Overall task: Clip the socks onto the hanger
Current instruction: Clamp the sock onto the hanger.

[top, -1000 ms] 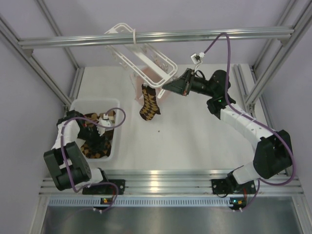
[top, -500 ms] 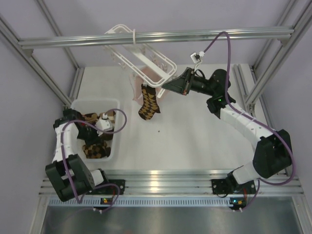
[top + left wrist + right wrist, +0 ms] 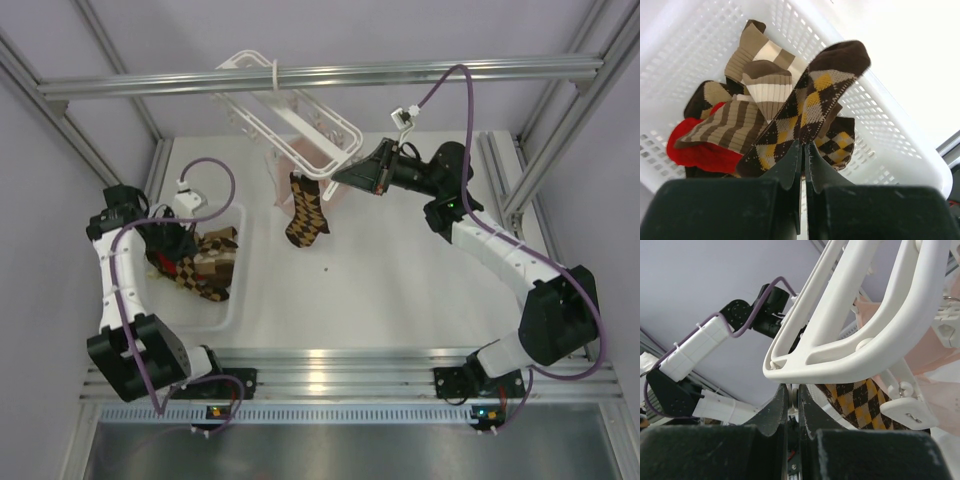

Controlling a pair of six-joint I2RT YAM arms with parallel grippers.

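The white hanger (image 3: 290, 115) hangs from the overhead bar, its end rail (image 3: 855, 340) filling the right wrist view. One argyle sock (image 3: 305, 212) dangles from a clip of the hanger, also seen as brown and orange checks (image 3: 865, 402). My right gripper (image 3: 345, 176) is shut on the end of the hanger's white frame. My left gripper (image 3: 178, 250) is over the white basket (image 3: 236, 300), shut on the edge of a second argyle sock (image 3: 812, 107), which stands lifted above the pile.
Inside the basket (image 3: 880, 115) lie brown-and-tan striped socks (image 3: 765, 85), a red one (image 3: 695, 152) and another argyle one (image 3: 840, 145). A pink cloth (image 3: 935, 355) hangs behind the hanger. An aluminium frame bar (image 3: 330, 75) crosses overhead.
My left gripper has shut on the argyle sock in the basket and lifted it, the arm swinging back and to the left. The right arm and hanger have not moved.
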